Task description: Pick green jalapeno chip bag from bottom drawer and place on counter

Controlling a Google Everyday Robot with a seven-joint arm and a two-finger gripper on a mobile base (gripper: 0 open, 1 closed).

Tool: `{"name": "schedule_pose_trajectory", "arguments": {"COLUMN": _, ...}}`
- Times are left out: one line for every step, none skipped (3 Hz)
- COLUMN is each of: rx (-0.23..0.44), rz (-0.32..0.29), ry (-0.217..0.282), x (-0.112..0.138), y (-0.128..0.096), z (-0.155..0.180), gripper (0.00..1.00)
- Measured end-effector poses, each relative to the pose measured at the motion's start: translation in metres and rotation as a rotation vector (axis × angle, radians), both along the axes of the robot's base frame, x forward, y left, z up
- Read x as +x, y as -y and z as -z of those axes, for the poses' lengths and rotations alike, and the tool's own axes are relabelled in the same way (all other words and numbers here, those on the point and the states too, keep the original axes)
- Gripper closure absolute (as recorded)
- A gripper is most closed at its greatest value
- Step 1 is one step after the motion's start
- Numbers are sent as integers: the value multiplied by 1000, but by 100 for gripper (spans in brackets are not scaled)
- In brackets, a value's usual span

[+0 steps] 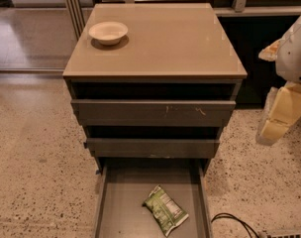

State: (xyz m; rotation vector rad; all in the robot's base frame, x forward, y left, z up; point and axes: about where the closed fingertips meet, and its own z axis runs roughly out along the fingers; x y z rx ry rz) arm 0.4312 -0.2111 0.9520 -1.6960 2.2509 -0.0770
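The green jalapeno chip bag (pixel 165 210) lies flat on the grey floor of the open bottom drawer (pixel 122 202), right of its middle and turned at an angle. The two upper drawers are partly open above it. The counter (pixel 170 41) is the glossy tan top of the cabinet. My gripper (pixel 281 114), pale yellow under a white arm part, hangs at the right edge of the camera view. It is to the right of the cabinet at the height of the upper drawers, apart from the bag and holding nothing I can see.
A white bowl (pixel 108 32) stands on the counter's far left corner. A black cable (pixel 234 222) lies on the speckled floor right of the bottom drawer. A dark cabinet base runs behind on the right.
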Motion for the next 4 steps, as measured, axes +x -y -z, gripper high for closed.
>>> {"name": "schedule_pose_trajectory", "arguments": {"rx": 35, "rz": 29, "ry": -53, "x": -13, "y": -9, "z": 51, "gripper": 0}}
{"name": "schedule_pose_trajectory", "arguments": {"rx": 46, "rz": 51, "ry": -97, "x": -28, "y": -22, "z": 105, "gripper": 0}}
{"name": "schedule_pose_trajectory", "arguments": {"rx": 68, "rz": 79, "ry": -147, "x": -42, "y": -35, "z": 161, "gripper": 0}}
{"name": "schedule_pose_trajectory", "arguments": {"rx": 96, "rz": 97, "ry": -150, "x": -52, "y": -46, "z": 210, "gripper": 0}}
